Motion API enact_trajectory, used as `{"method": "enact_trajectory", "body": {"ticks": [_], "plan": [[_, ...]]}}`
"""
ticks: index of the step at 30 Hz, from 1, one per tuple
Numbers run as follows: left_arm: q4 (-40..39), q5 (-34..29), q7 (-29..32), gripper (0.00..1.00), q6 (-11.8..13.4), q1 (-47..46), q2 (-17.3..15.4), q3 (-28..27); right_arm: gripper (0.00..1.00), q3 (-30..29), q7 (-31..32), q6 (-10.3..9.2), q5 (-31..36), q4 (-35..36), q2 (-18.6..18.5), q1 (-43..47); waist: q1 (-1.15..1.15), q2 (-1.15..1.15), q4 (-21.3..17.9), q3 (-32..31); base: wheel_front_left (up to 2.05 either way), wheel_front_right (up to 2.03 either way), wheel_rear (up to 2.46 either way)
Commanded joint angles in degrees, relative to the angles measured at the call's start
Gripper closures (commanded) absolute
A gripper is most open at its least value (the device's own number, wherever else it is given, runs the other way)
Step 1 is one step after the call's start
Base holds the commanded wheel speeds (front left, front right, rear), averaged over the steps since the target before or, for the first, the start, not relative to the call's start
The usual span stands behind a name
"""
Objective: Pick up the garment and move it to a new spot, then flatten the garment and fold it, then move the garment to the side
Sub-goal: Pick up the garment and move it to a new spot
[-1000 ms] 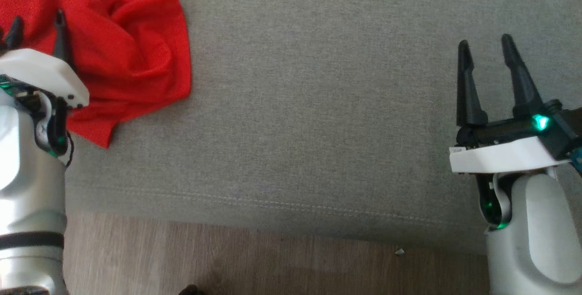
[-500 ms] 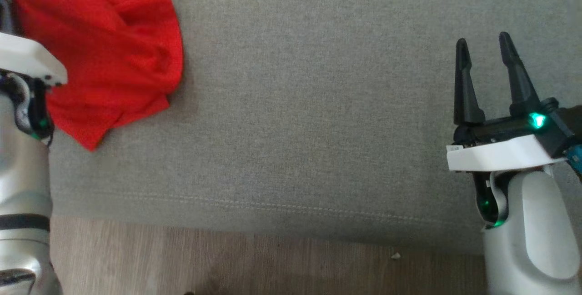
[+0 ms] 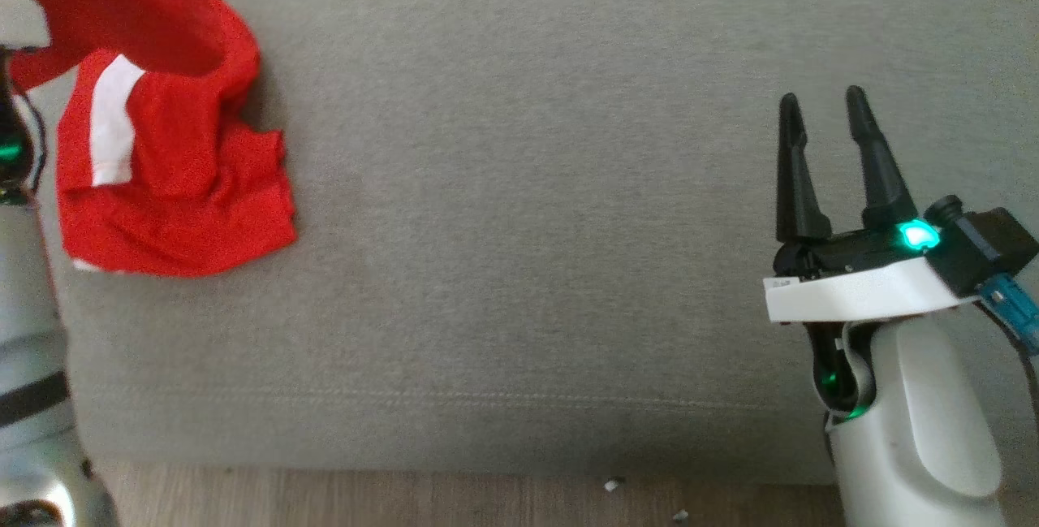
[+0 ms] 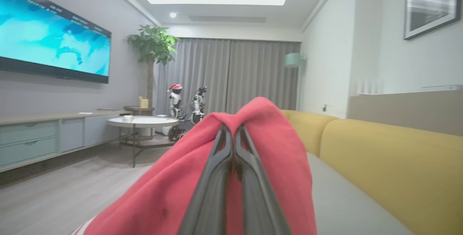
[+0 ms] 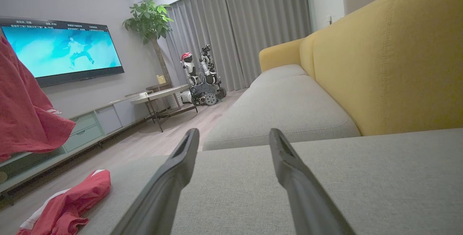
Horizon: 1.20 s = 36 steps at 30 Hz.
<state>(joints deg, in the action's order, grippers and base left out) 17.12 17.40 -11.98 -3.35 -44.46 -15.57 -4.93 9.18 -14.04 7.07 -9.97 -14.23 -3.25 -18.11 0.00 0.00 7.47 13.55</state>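
Red garment (image 3: 178, 210) pinched by left tool (image 4: 232, 130), partly raised off sofa cushion (image 3: 528, 226) below it, right tool (image 3: 821, 97) spread and empty well apart; placing, flattening, folding left.

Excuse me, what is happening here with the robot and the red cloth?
The robot is picking a red garment up from the grey sofa seat. Its left gripper is shut on a fold of the fabric and holds that part up in the air, while the lower part of the garment lies crumpled on the seat. The right gripper is open and holds nothing; it hovers over the seat, well apart from the garment. No flattening or folding is done yet.
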Motion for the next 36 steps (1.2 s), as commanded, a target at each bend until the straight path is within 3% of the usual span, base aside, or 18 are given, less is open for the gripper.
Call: {"method": "enact_trajectory", "body": {"ticks": [1, 7, 16, 21, 29, 30, 31, 32, 36], "plan": [[-6.06, 0.74, 2.58, 1.0, -0.23, -0.73, -0.96, 0.11, 0.0, 2.05, -0.72, 0.42, -1.13, 1.19, 0.36, -1.12, 0.0, 0.0, -2.8, -1.97, 0.0, 0.0, 0.0], [-16.45, 2.01, 9.53, 1.0, 0.19, 0.87, 1.68, 3.57, 0.0, 3.1, -0.93, 0.42, -3.28, 2.3, 0.36, -2.64, 0.0, 0.0, -8.57, -2.08, 0.0, 0.0, 0.0], [-21.99, 0.42, 13.96, 1.0, 0.81, 0.99, 4.69, 9.79, 0.0, 3.79, -0.95, 0.42, -5.2, 7.27, 0.37, -4.2, 0.0, 0.0, -18.1, 0.54, 0.0, 0.0, 0.0], [-19.67, -1.9, 14.01, 1.0, 1.49, -0.59, 6.62, 13.53, 0.0, 4.83, -0.95, 0.42, -6.9, 10.45, 0.37, -5.23, 0.0, 0.0, -24.39, 3.13, 0.0, 0.0, 0.0], [-6.72, -4.11, 10.94, 1.0, 4.01, -4.34, 10.33, 17.55, 0.0, 7.06, -0.96, 0.42, -9.85, 13.76, 0.37, -6.07, 0.0, 0.0, -32.97, 6.17, 0.0, 0.0, 0.0], [-4.73, -3.73, 10.24, 0.96, 4.22, -4.58, 10.94, 18.23, 0.0, 7.24, -0.96, 0.42, -10.02, 13.84, 0.37, -6.1, 0.0, 0.0, -33.66, 6.3, 0.0, 0.0, 0.0], [-2.94, -3.41, 9.38, 0.21, 4.11, -4.74, 11.44, 19.35, 0.0, 7.33, -0.96, 0.42, -10.17, 13.88, 0.37, -6.1, 0.0, 0.0, -34.2, 6.39, 0.0, 0.0, 0.0], [-1.19, -2.69, 8.75, 0.0, 3.85, -4.76, 11.87, 20.51, 0.0, 7.34, -0.96, 0.42, -10.3, 13.9, 0.37, -6.09, 0.0, 0.0, -34.59, 6.47, 0.0, 0.0, 0.0], [3.78, -0.61, 6.05, 0.0, 2.99, -4.26, 12.57, 26.12, 0.0, 6.89, -0.96, 0.42, -10.32, 13.88, 0.37, -5.78, 0.0, 0.0, -34.76, 6.28, 0.0, 0.0, 0.0]]}}
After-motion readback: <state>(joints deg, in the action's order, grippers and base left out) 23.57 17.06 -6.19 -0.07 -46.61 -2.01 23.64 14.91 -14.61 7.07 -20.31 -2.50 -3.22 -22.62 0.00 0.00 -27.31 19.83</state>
